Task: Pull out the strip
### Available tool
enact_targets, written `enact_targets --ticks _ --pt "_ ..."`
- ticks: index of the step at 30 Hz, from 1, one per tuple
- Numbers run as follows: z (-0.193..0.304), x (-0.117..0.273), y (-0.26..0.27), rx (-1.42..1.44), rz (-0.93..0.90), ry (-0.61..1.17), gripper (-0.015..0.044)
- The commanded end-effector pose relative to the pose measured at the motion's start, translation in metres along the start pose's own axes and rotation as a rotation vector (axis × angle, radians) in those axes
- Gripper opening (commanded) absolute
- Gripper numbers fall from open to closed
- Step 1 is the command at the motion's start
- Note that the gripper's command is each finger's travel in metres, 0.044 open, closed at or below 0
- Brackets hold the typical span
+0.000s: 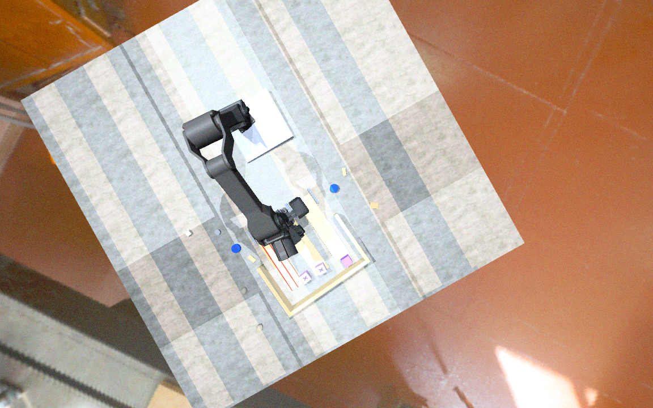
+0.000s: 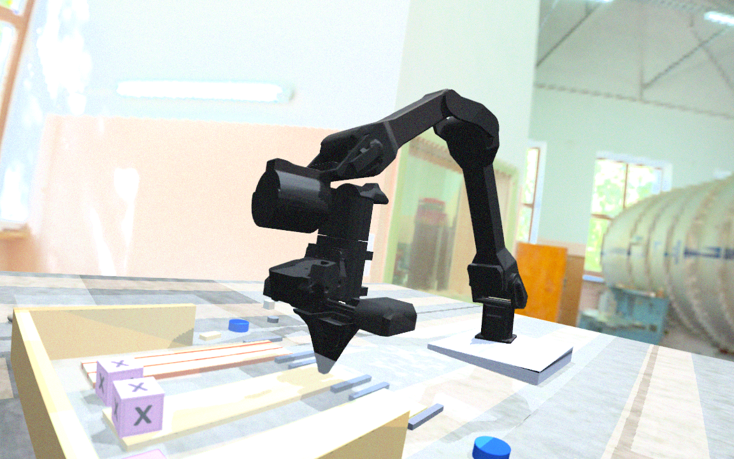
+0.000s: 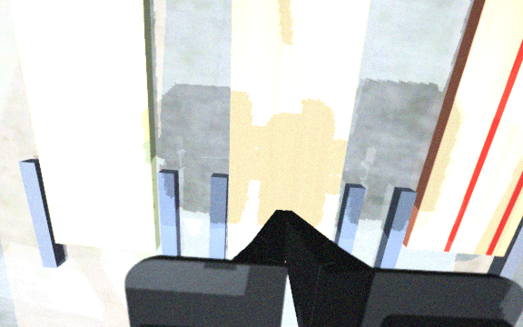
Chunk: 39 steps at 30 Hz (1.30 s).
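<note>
A pink cube marked X (image 1: pixel 321 268) (image 2: pixel 138 408) rests on the far end of the plain middle strip (image 1: pixel 310 251) (image 2: pixel 232 399) (image 3: pixel 289 159). Another X-marked cube (image 1: pixel 305 277) (image 2: pixel 108 381) stands beside the red-striped strip (image 1: pixel 280 268) (image 2: pixel 204 358) (image 3: pixel 493 136), seemingly on the table. An unmarked pink cube (image 1: pixel 346 260) is at the far end of the pale strip (image 1: pixel 329 228) (image 3: pixel 89 136). My gripper (image 2: pixel 324 370) (image 3: pixel 282 218) is shut and empty, pointing down low over the near end of the middle strip. Contact is unclear. The arm hides the fingertips in the top view.
Low wooden walls (image 1: pixel 329 289) (image 2: pixel 113 331) enclose the far end and sides. Short grey guide bars (image 3: pixel 169 213) (image 3: pixel 219 213) flank the strips' near ends. Blue discs (image 1: pixel 334 188) (image 1: pixel 236 247) and small wooden chips (image 1: pixel 374 205) (image 1: pixel 344 171) lie outside the walls.
</note>
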<state>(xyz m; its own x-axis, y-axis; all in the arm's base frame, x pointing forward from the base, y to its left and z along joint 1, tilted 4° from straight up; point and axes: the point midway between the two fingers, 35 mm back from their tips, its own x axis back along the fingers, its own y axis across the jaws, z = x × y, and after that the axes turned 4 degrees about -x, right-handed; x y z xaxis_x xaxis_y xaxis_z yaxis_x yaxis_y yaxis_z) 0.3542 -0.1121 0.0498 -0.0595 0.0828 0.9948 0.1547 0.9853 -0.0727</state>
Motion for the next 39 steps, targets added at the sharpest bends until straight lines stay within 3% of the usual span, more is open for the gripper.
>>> enact_targets --ticks 1,39 --pt "0.0003 -0.0012 0.0005 0.004 -0.003 0.001 0.0000" --pt "0.0003 -0.0048 0.0005 0.004 -0.003 0.001 0.0000"
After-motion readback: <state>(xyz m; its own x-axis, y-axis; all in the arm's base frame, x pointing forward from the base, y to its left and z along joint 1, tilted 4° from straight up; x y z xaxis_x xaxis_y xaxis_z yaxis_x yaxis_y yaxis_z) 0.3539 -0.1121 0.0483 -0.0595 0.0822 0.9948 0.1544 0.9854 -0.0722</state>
